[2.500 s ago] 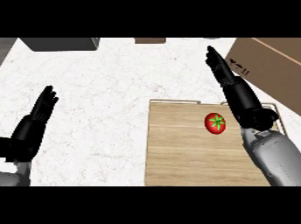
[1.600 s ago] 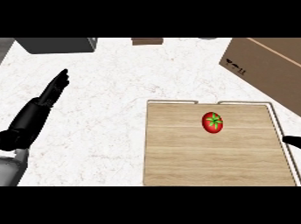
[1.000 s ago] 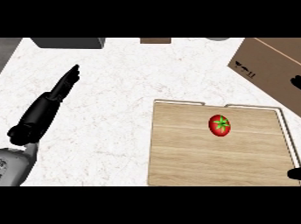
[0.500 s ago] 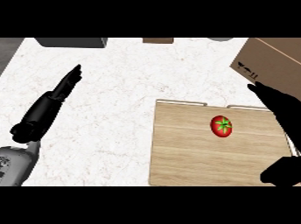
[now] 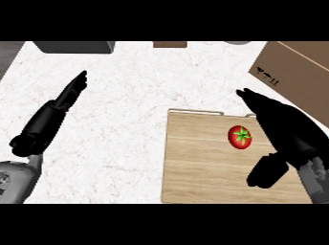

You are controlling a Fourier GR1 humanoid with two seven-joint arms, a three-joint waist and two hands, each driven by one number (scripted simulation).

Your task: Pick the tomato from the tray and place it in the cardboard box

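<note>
— Where are you standing?
— You're reaching: right hand (image 5: 289, 136) hovering open, holding nothing, just right of the tomato (image 5: 240, 137) lying on the tray (image 5: 195, 167).
— Next?
— Curl round it, then carry to the box (image 5: 305, 76). Left hand (image 5: 61, 103) is resting open, far left.

1. I think I am looking down at a kitchen.
2. The counter (image 5: 139, 119) is white stone with little marks.
3. A wooden tray (image 5: 210, 167) holds a red tomato (image 5: 240, 137), like food being made.
</note>
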